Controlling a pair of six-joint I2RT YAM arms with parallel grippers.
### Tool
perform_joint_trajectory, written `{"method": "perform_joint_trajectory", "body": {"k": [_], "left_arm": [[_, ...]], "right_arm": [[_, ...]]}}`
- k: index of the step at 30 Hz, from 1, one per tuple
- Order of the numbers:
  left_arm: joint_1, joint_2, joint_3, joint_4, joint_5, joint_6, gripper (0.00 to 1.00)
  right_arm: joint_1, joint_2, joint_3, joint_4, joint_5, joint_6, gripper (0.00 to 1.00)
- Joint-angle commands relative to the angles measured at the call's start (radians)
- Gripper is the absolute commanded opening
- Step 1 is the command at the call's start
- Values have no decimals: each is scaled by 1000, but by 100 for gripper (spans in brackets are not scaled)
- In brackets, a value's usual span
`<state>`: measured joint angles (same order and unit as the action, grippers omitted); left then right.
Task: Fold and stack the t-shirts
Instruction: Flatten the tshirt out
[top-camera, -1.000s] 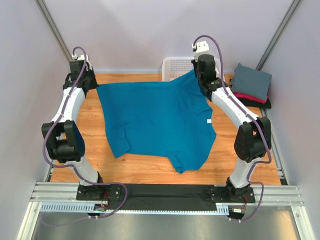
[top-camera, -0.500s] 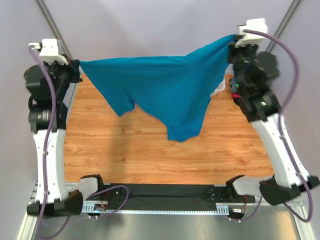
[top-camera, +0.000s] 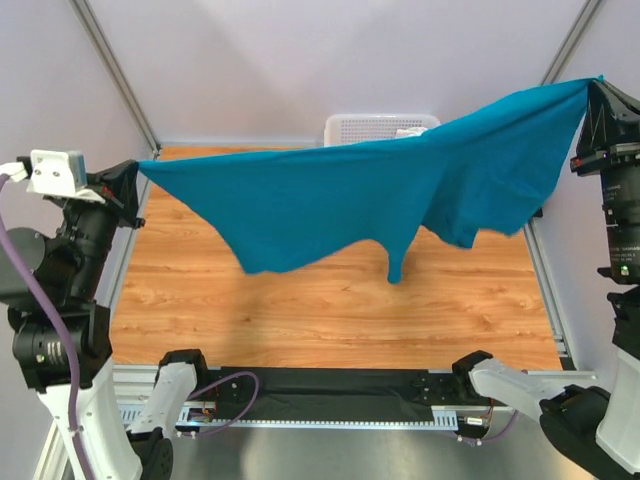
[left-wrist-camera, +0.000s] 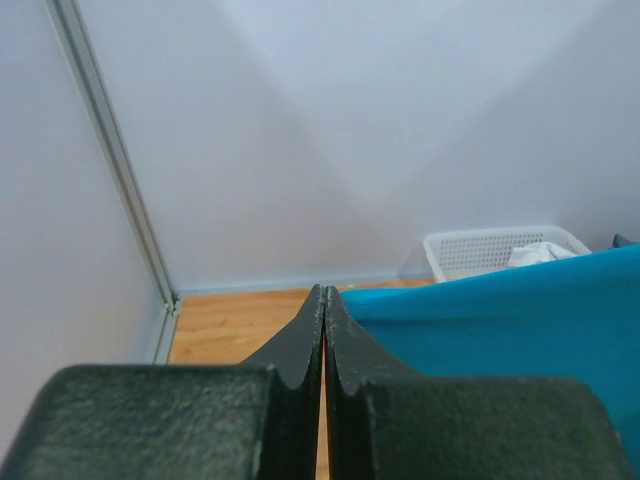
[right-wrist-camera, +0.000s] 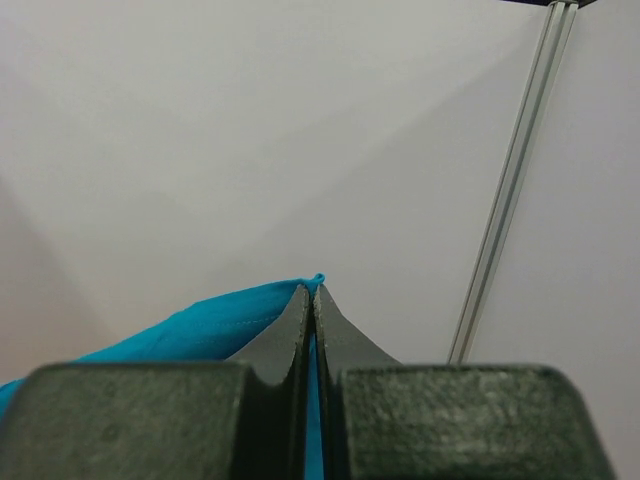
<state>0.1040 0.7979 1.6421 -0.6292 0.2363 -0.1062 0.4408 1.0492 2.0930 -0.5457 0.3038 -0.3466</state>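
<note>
High above the wooden table (top-camera: 300, 300), strung out in the air between both arms: the teal-blue t-shirt (top-camera: 330, 195). Pinched at its left end by the left gripper (top-camera: 135, 170), with fingers pressed tight together on the cloth edge, level with the table's far-left corner in the top view. Pinched at its right end, higher up, by the right gripper (top-camera: 597, 88), likewise clamped flat, with a tip of teal cloth poking out at the fingertips in the right wrist view. Taut along the top edge, rising from left to right. Sagging below in loose folds, with one narrow flap hanging lowest near the middle, clear of the wood. Behind, against the back wall, a white plastic lattice basket (top-camera: 370, 128) with a bit of white cloth (left-wrist-camera: 540, 253) inside.
</note>
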Motion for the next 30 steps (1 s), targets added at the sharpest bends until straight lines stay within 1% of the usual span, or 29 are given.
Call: {"method": "perform_joint_trajectory", "body": {"k": [1, 5, 9, 12, 14, 15, 16, 18, 19, 22, 26, 28, 30], "left_arm": [[-1, -45, 62, -98, -86, 31, 0], [-1, -40, 145, -159, -129, 36, 0], [-1, 39, 168, -170, -111, 33, 0], [-1, 73, 107, -129, -94, 37, 0], [-1, 81, 32, -93, -104, 40, 0], [-1, 92, 4, -81, -109, 43, 0], [-1, 96, -63, -46, -133, 45, 0], [-1, 125, -128, -14, -163, 48, 0], [-1, 139, -184, 17, -189, 49, 0], [-1, 211, -281, 87, -227, 39, 0], [-1, 308, -372, 199, -235, 30, 0], [-1, 371, -395, 255, -235, 31, 0], [-1, 444, -383, 266, -235, 33, 0]], "right_arm": [[4, -5, 38, -114, -28, -45, 1], [4, -26, -11, -108, -46, -61, 0], [7, 15, -33, -103, -57, -81, 0], [21, 55, -88, -88, -31, -100, 0], [33, 77, -138, -74, 4, -109, 0], [33, 80, -172, -33, 21, -120, 0], [35, 81, -267, -2, 34, -127, 0], [35, 86, -351, 88, 63, -138, 0], [35, 100, -420, 108, 69, -144, 0], [35, 158, -493, 180, 101, -144, 1], [33, 251, -606, 282, 112, -141, 0], [33, 313, -637, 354, 110, -140, 0], [27, 357, -662, 418, 110, -141, 0]]}}
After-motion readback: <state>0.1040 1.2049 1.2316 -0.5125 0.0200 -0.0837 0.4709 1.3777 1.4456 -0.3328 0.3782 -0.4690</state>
